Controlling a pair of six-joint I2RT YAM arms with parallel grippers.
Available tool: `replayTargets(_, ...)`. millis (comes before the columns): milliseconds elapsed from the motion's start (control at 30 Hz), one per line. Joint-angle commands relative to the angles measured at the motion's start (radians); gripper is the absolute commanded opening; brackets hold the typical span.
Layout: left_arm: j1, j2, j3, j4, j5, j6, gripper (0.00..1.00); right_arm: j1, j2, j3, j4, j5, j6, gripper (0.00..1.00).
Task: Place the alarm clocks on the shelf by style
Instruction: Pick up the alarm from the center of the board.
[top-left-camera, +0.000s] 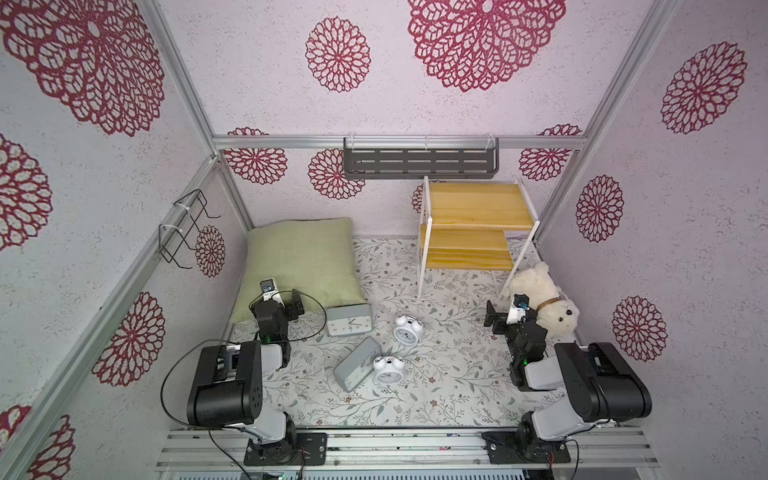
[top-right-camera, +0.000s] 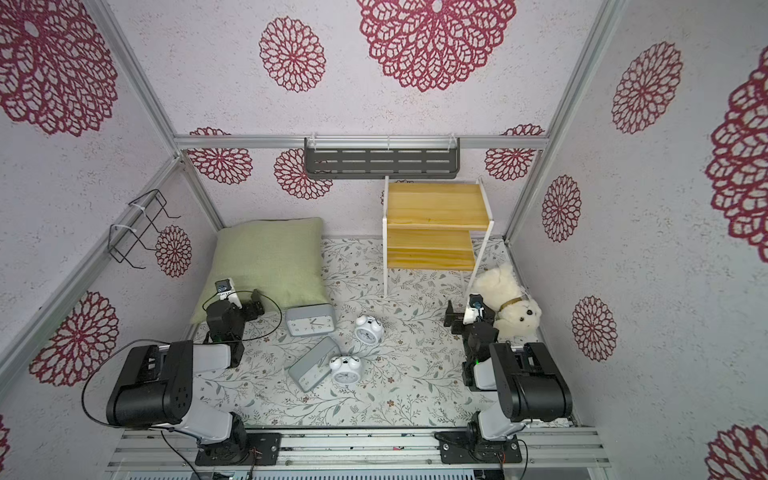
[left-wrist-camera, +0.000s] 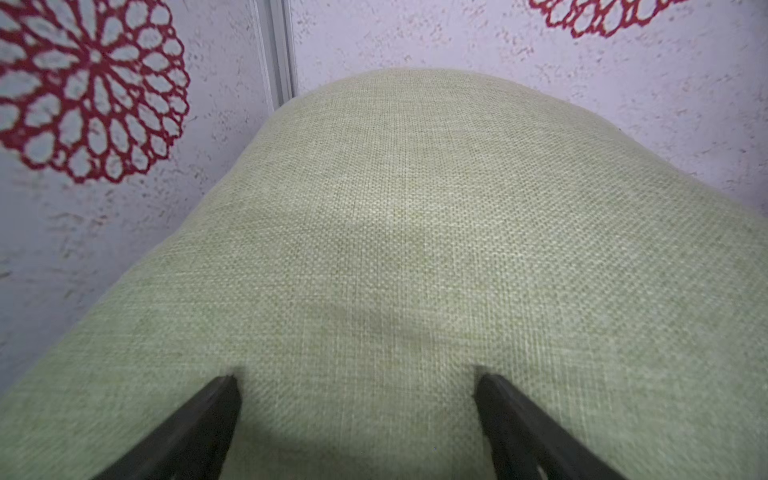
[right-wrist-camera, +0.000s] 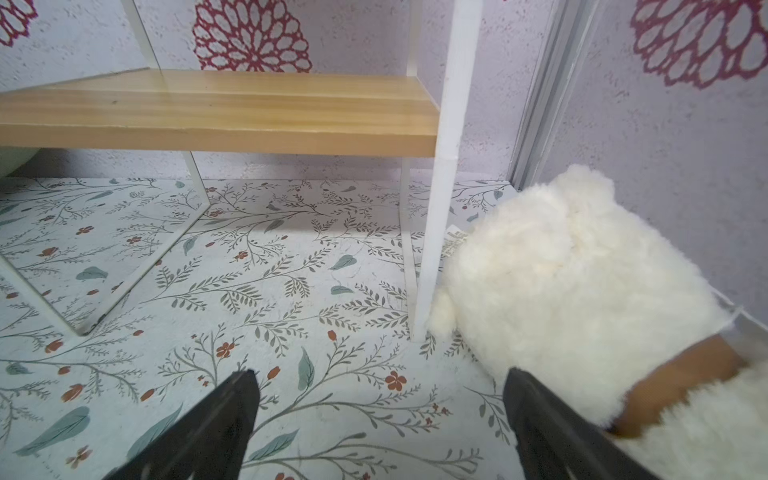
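Observation:
Four alarm clocks lie on the floral mat in both top views. One boxy grey clock (top-left-camera: 349, 319) stands upright beside the pillow, and another (top-left-camera: 356, 369) leans tilted against a round twin-bell clock (top-left-camera: 387, 369). A second round clock (top-left-camera: 408, 329) sits apart in the middle. The two-tier wooden shelf (top-left-camera: 478, 203) (right-wrist-camera: 220, 108) stands at the back right, both boards bare. My left gripper (top-left-camera: 297, 305) (left-wrist-camera: 357, 380) is open over the pillow's near edge, left of the clocks. My right gripper (top-left-camera: 492, 318) (right-wrist-camera: 380, 374) is open above the mat, holding nothing.
A green pillow (top-left-camera: 303, 257) (left-wrist-camera: 415, 249) fills the back left corner. A white plush dog (top-left-camera: 544, 299) (right-wrist-camera: 561, 270) lies against the shelf's front right leg, touching my right gripper's side. A dark slotted rack (top-left-camera: 419, 160) and a black wire basket (top-left-camera: 187, 226) hang on the walls.

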Motion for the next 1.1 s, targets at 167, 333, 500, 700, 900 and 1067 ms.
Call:
replayTargets(167,-0.005,-0.004,0.011,0.002,0.005,0.002,0.97,0.000,-0.002,0.026,0.022,-0.011,-0.008,0.99)
replayTargets(333,-0.006,-0.003,0.012,0.002,0.006,0.002,0.97,0.000,-0.001,0.026,0.022,-0.011,-0.008,0.99)
replayTargets(500,-0.005,-0.004,0.011,0.001,0.005,0.001,0.97,0.000,-0.001,0.026,0.022,-0.011,-0.008,0.99)
replayTargets(700,-0.005,-0.041,-0.025,0.043,-0.024,-0.007,0.97,0.000,-0.030,-0.017,0.082,0.033,0.010,0.99)
replayTargets(900,-0.005,-0.281,-0.074,-0.065,-0.085,-0.047,0.97,0.000,-0.215,-0.026,-0.059,0.078,0.025,0.99)
replayTargets(1067,-0.008,-0.436,0.035,-0.338,-0.032,-0.173,0.97,-0.005,-0.402,0.052,-0.360,0.114,0.115,0.99)
